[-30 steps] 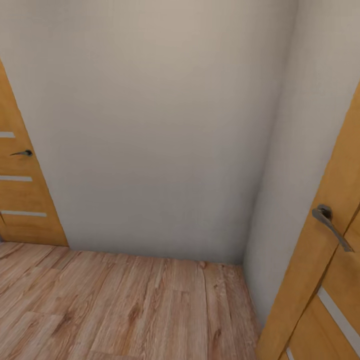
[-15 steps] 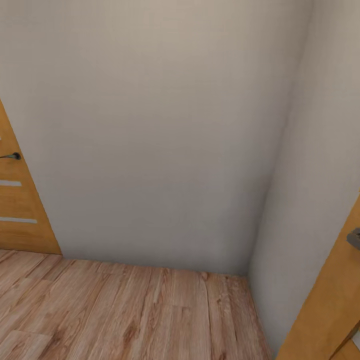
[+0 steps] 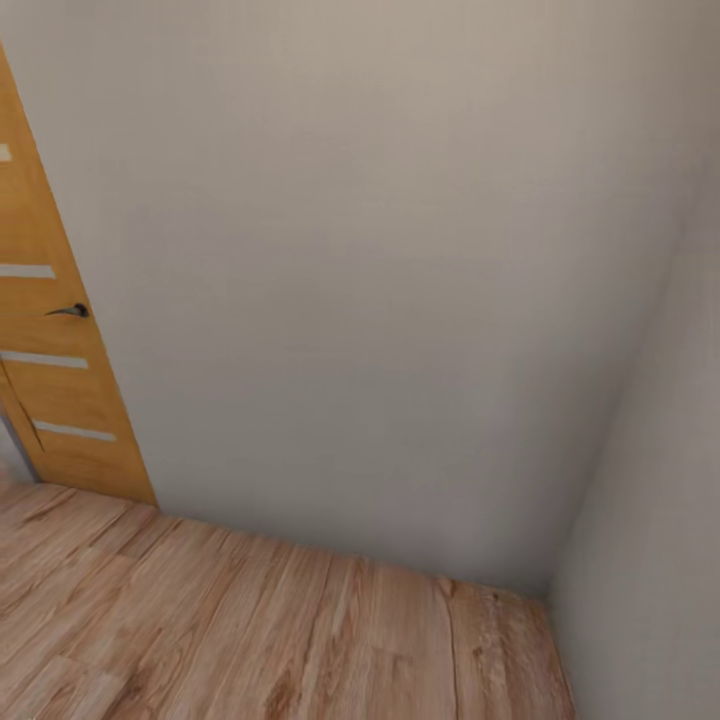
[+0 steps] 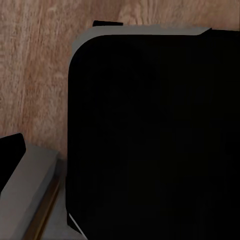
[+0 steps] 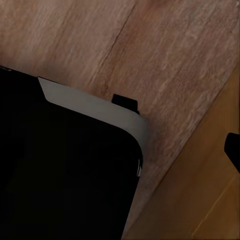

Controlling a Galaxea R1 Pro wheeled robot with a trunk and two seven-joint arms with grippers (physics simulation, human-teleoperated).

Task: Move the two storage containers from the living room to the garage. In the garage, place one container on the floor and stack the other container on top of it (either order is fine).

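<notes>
The two storage containers are out of view. The head view faces a bare grey-white wall corner (image 3: 560, 590) above pale wood-plank flooring (image 3: 250, 640). Both wrist views look down on the robot's own black base (image 4: 150, 135) (image 5: 65, 170) and the wood planks beside it. A dark piece at the edge of the left wrist view (image 4: 11, 152), and another in the right wrist view (image 5: 233, 150), could be gripper fingers. I cannot tell how the jaws stand.
An orange wood door (image 3: 50, 330) with pale stripes and a dark lever handle (image 3: 70, 311) stands at the left. Walls close off the front and right. An orange-brown surface (image 5: 200, 200) lies close beside the base in the right wrist view.
The head camera has swung. The orange door with the grey handle at the right has left the picture, and more of the left door shows.
</notes>
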